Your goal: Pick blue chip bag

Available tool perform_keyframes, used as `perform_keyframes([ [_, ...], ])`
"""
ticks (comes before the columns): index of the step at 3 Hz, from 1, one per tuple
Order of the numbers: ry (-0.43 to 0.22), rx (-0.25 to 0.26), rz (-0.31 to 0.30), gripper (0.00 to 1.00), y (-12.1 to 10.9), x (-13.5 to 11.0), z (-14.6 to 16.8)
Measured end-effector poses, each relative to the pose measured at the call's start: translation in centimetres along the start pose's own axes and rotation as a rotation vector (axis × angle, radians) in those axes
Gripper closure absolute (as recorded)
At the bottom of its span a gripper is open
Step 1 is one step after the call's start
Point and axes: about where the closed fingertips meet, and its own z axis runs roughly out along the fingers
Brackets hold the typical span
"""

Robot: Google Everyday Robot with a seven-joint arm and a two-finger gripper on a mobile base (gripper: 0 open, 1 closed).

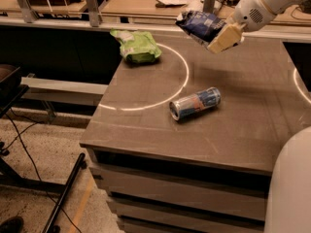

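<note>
The blue chip bag [200, 24] is dark blue, glossy and wrinkled, with white lettering. It hangs in the air above the back of the table, clear of the top. My gripper [221, 37] is at the upper right, shut on the bag's right end with its tan fingers [224, 37]. The white arm [262, 4] runs up and to the right out of the view.
A light green snack bag [137, 48] lies at the back left of the brown table [146, 125]. A blue-and-silver drink can [195, 103] lies on its side near the middle. A white circle line is marked on the top. A desk with papers stands behind.
</note>
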Motion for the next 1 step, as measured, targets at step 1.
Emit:
perform_keyframes([
  [1, 0.000, 0.000, 0.000, 1.00, 0.00, 0.00, 0.00],
])
